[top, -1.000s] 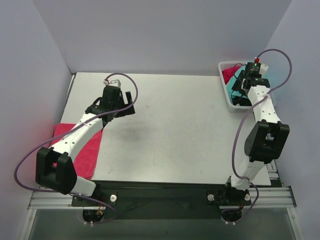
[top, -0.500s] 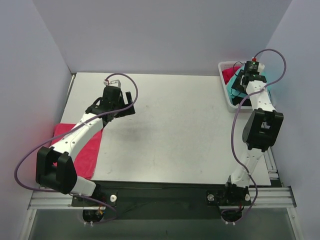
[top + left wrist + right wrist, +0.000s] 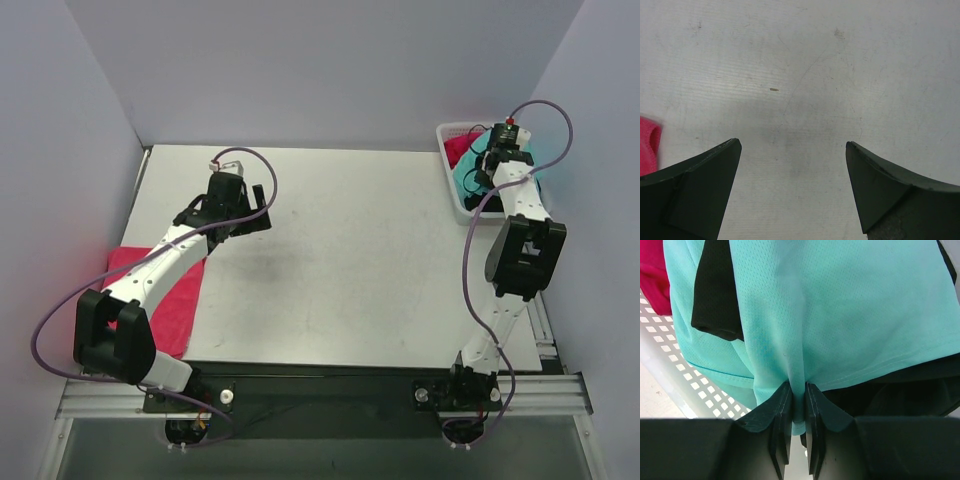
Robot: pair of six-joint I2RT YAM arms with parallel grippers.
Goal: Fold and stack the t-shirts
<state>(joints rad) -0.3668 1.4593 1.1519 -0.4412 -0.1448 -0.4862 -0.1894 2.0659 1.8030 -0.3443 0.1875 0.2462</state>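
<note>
The teal-green t-shirt (image 3: 840, 305) lies bunched in the white basket (image 3: 670, 355), with a black t-shirt (image 3: 715, 290) over and under it and a pinkish-red t-shirt (image 3: 652, 275) at the far left. My right gripper (image 3: 799, 395) is shut on a pinched fold of the teal hem. From above, the right gripper (image 3: 478, 172) reaches into the basket (image 3: 452, 196) over the teal shirt (image 3: 463, 180). A folded pinkish-red t-shirt (image 3: 170, 295) lies flat at the table's left edge. My left gripper (image 3: 262, 208) hovers open over bare table, with nothing between the left fingers (image 3: 705, 190).
The basket stands at the table's far right corner, against the right wall. Grey walls close the back and both sides. An edge of the folded pinkish-red shirt (image 3: 647, 145) shows at the left of the left wrist view.
My right gripper has closed on the teal shirt's hem, and its arm has drawn in over the basket. The left arm has not moved.
</note>
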